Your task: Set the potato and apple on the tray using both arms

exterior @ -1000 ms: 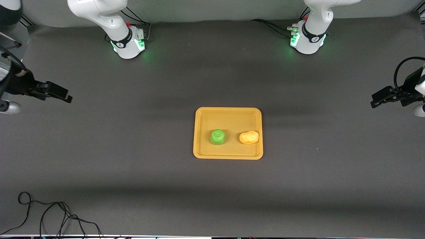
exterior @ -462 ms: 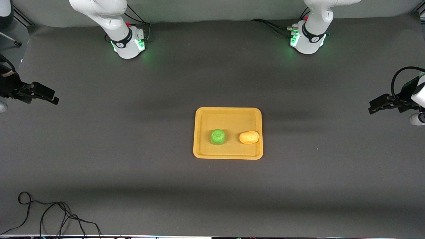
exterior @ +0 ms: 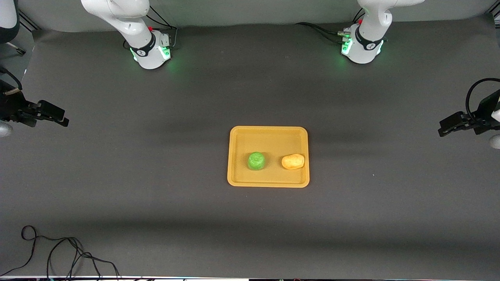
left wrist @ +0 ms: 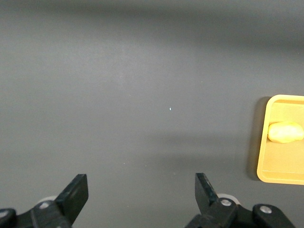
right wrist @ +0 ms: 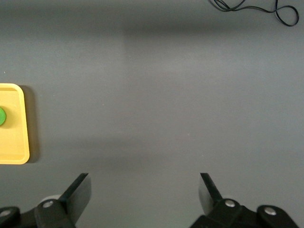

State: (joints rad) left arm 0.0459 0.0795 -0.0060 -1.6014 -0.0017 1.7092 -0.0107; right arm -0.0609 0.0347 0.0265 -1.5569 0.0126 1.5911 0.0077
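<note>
The orange-yellow tray (exterior: 268, 132) lies at the table's middle. The green apple (exterior: 256, 160) and the yellow-tan potato (exterior: 293, 161) lie side by side on it, the potato toward the left arm's end. My left gripper (exterior: 443, 130) is open and empty over bare mat at the left arm's end of the table; its wrist view (left wrist: 141, 187) shows the tray (left wrist: 266, 171) and potato (left wrist: 285, 132). My right gripper (exterior: 62, 119) is open and empty over bare mat at the right arm's end; its wrist view (right wrist: 144, 187) shows the tray (right wrist: 16, 142) and a sliver of apple (right wrist: 2, 116).
The dark grey mat (exterior: 156, 175) covers the table. A loose black cable (exterior: 58, 253) lies at the near corner toward the right arm's end and also shows in the right wrist view (right wrist: 256, 7). The arm bases (exterior: 150, 50) (exterior: 361, 48) stand along the farthest edge.
The right gripper has drawn outward from the tray toward its own end of the table; the left one has shifted only slightly. The apple and potato have not moved.
</note>
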